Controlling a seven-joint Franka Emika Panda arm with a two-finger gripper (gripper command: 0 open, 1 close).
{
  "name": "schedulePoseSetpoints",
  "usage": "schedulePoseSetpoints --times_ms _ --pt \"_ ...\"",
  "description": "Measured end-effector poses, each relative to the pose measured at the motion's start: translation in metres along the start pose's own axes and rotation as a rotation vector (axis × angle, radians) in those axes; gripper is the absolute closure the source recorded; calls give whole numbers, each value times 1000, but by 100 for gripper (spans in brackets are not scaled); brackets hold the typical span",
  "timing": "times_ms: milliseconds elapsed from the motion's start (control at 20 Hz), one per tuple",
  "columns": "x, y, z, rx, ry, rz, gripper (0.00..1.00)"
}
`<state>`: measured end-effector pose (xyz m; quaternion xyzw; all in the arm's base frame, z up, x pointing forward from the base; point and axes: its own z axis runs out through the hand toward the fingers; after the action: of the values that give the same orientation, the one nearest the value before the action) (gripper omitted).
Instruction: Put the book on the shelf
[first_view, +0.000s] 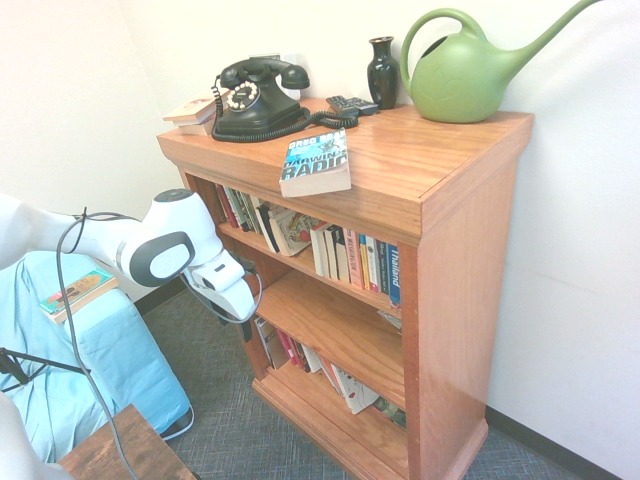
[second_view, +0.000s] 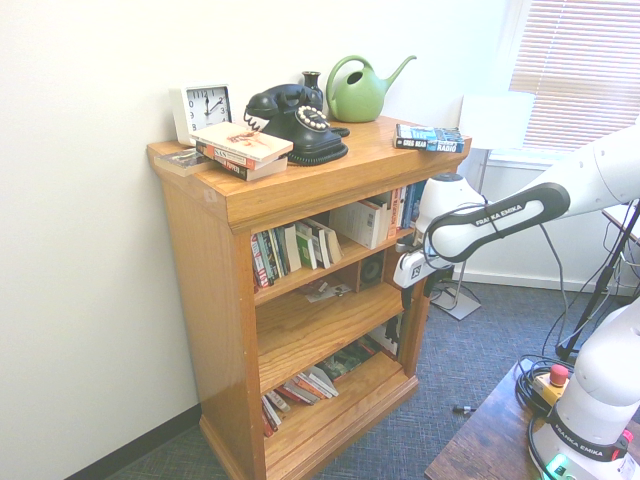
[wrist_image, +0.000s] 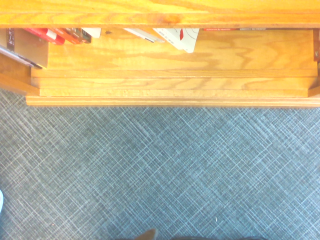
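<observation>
The bookcase (first_view: 470, 230) is bearing the book (first_view: 315, 163) lying flat on its top, just before the black telephone (first_view: 255, 97).

The room is closed by plain white walls (first_view: 70, 110), and a dark baseboard (second_view: 130, 452) is seen along their foot. The floor is covered with a grey-blue carpet (wrist_image: 165, 170) with a fine crossed pattern. A reddish-brown wooden bookcase (first_view: 470, 300) is placed against the wall. A window with white blinds (second_view: 580, 70) is seen in the second exterior view, and bright daylight is let in through it. A piece of furniture covered with a light blue cloth (first_view: 120, 370) is placed near the bookcase. The corner of a dark wooden table (first_view: 125, 450) is seen at the lower edge.
</observation>
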<state>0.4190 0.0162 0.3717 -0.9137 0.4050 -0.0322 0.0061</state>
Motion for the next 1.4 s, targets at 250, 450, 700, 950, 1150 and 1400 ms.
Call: schedulePoseSetpoints --times_ms 250,450,700,950,1150,1400 --pt "2 1 0 -16 24 -16 0" --pt "11 16 -6 -51 129 -29 0" --pt "13 67 -42 -82 322 -13 0" --pt "26 120 -119 -112 583 -9 0" --pt "36 148 -150 -154 737 -55 0" --pt "49 160 -174 -232 927 -176 0"
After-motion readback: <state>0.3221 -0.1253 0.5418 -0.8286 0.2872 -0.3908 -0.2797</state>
